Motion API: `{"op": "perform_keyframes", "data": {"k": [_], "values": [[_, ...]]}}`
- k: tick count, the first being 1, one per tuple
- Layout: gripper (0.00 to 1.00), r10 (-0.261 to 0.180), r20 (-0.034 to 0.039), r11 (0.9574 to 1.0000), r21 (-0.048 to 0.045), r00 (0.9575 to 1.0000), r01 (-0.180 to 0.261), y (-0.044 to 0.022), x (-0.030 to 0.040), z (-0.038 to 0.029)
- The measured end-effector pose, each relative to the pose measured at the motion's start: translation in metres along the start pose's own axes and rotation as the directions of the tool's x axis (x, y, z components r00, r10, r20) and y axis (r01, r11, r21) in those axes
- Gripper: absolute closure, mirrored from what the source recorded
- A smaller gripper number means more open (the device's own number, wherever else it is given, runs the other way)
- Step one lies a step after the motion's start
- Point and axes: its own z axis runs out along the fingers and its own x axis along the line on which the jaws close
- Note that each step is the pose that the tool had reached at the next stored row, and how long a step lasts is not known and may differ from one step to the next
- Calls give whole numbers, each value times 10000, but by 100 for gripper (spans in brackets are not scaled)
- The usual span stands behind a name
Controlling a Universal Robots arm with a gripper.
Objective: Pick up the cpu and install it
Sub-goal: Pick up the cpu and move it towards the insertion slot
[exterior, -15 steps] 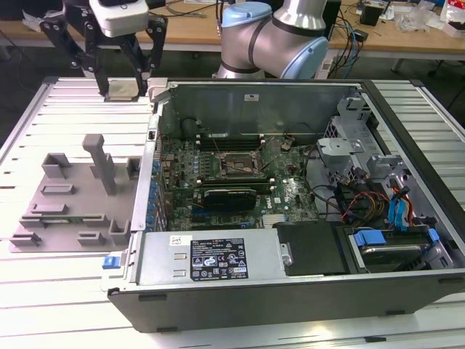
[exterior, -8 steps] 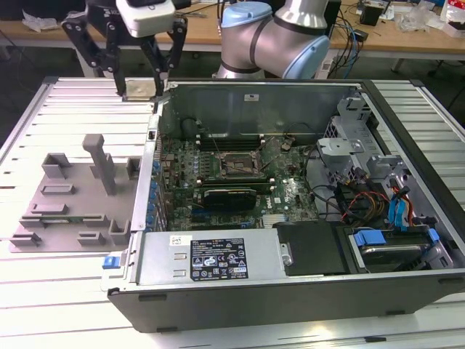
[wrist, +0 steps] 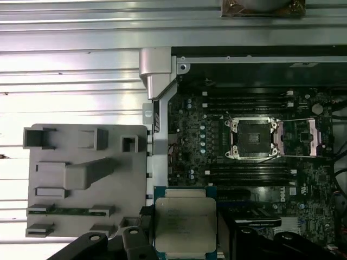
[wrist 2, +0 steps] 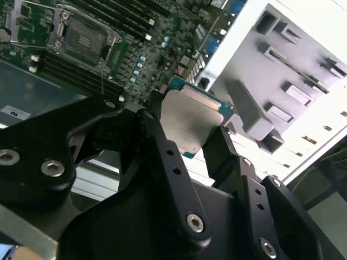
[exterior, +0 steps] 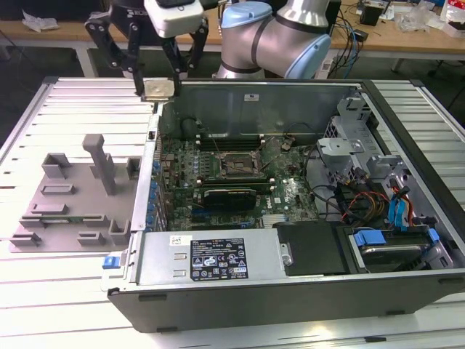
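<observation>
One chip point(wrist: 186, 225), one gripper point(exterior: 158, 88), one grey tray point(exterior: 73, 182), one open computer case point(exterior: 305, 297) and one empty socket point(wrist: 252, 138) are counted in all.

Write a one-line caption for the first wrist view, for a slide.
The gripper holds the cpu by its edges, with the open socket and the grey tray in the background.

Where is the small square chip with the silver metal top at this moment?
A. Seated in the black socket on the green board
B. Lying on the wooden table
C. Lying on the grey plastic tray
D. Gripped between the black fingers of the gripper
D: the small square silver-topped cpu is clamped between the fingers of the black gripper, and the black socket on the green board is empty.
</observation>
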Motion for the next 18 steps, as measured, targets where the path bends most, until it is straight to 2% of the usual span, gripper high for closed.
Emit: {"op": "perform_keyframes", "data": {"k": [2,6,9,11,18], "values": [[45,0,0,10000,0,10000,0,1,-48,0],[45,0,0,10000,0,10000,0,4,-219,-2],[45,-1,0,10000,0,10000,1,6,-291,-2],[45,-1,0,10000,1,10000,1,8,-395,-3],[45,0,-1,10000,1,10000,0,12,-609,-5]]}}
